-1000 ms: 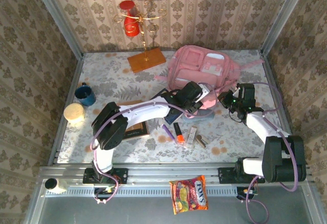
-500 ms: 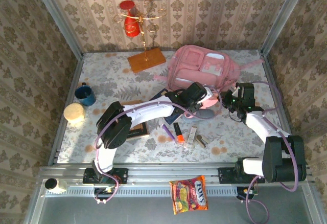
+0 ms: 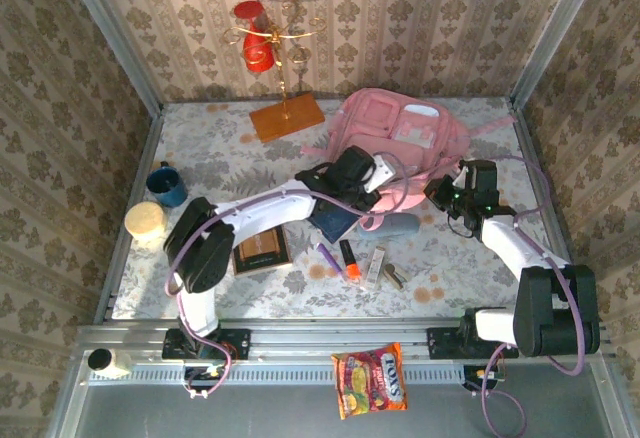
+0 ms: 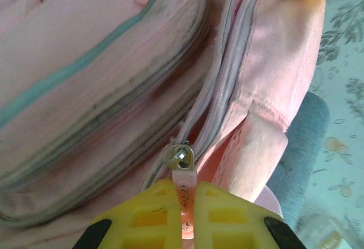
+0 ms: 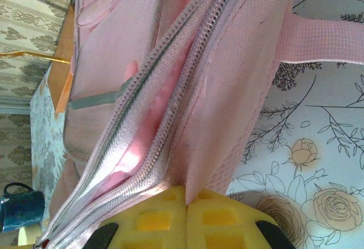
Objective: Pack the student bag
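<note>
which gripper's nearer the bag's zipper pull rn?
Left. The left gripper is clamped on the zipper pull of the pink backpack. The right gripper pinches the backpack's fabric edge, farther along the open zipper.

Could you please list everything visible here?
student bag: one, pink, far right
zip pull: one, pink, on bag
pencil pouch: one, grey-blue, before bag
notebook: one, dark blue, centre
book: one, brown, left of centre
pen: one, purple, centre
highlighter: one, orange, beside pen
mug: one, blue, left edge
stand: one, gold and orange, far end
snack packet: one, orange, front rail
left claw: one, yellow, shut on zip pull
right claw: one, yellow, shut on bag edge
</note>
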Tool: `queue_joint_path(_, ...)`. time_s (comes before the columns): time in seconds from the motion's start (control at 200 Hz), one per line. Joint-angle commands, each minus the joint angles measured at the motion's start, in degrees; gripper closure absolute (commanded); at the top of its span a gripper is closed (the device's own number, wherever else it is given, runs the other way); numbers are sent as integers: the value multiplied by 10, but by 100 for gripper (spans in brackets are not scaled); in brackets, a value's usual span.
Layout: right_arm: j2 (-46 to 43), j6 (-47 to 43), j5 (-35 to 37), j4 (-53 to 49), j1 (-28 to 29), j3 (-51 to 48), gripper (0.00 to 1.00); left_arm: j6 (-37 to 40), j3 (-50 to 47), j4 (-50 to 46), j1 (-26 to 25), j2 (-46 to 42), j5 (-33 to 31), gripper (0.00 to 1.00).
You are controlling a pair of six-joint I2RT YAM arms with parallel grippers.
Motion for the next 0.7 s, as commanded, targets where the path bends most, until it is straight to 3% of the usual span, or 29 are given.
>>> queue_joint_path(0.0,-3,-22,26,2,-5,22,100,-72,-36,29,37,-28,104,100)
queue_joint_path(0.345,0,-38,32,-14,-31,33,100,-94,-93,49,78,-43,139,100)
queue_joint_path(0.695,15,-10,-6,28,-29,23,100,-99,-84,73,59,-8,150,100)
